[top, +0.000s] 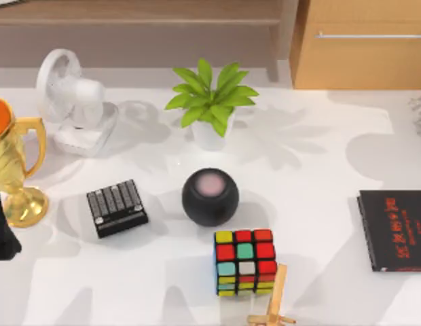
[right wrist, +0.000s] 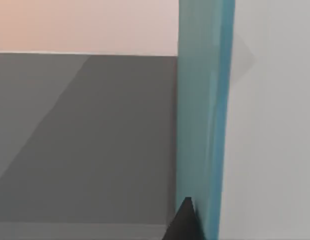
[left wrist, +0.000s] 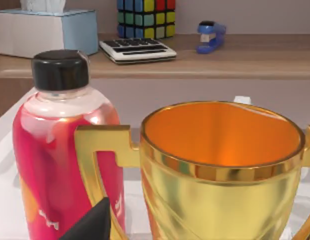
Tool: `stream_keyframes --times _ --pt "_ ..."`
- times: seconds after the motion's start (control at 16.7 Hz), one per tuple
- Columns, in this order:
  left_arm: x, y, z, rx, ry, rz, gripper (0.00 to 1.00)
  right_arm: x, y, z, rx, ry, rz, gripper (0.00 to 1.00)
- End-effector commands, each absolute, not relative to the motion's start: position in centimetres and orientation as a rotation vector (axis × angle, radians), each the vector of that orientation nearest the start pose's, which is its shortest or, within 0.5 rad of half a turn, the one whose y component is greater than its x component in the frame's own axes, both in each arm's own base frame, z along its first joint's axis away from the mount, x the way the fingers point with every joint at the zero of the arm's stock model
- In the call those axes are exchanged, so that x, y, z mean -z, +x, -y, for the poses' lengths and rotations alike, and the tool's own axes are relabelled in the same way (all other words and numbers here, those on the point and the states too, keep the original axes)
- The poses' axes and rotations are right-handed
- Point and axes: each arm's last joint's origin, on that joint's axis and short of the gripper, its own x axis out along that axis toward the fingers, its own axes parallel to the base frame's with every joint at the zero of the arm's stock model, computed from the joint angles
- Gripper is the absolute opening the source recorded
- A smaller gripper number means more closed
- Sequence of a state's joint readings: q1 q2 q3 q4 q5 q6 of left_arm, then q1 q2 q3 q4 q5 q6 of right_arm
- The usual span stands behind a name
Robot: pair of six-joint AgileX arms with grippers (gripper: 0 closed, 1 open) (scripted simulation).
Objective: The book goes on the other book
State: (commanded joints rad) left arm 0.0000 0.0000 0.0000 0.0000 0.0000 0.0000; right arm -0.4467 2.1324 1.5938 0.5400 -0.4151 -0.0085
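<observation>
a: where are the books?
b: the other book (top: 394, 229) lies flat at the table's (top: 319, 170) right edge. the book (right wrist: 205, 120) shows teal, close before the right gripper.
a: grippers?
b: cannot tell for either.

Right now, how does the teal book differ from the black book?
The teal book has a plain cover; the black book carries red lettering. The teal one fills the right wrist view close up, beside a dark fingertip; the black one lies flat on the table's right side, untouched.
</observation>
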Motion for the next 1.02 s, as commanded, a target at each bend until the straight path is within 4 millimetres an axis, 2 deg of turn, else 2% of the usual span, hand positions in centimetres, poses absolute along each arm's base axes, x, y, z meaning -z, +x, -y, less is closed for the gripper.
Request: stream_keyframes --times 0.48,0.72,0.9,1.02 --pt "-16.0 10.6 0.1 0.000 0.000 0.000 1.00 -26.0 45.1 20.2 0.010 -0.021 -0.003 0.00" --pt "-16.0 10.6 0.1 0.000 0.000 0.000 1.00 -25.9 45.3 20.0 0.005 -0.019 -0.003 0.00" --pt "-16.0 10.6 0.1 0.000 0.000 0.000 1.00 -27.4 44.2 19.3 0.041 0.033 0.019 0.00" --pt "-16.0 10.6 0.1 0.000 0.000 0.000 1.00 -29.1 42.8 17.9 0.075 0.117 0.042 0.00"
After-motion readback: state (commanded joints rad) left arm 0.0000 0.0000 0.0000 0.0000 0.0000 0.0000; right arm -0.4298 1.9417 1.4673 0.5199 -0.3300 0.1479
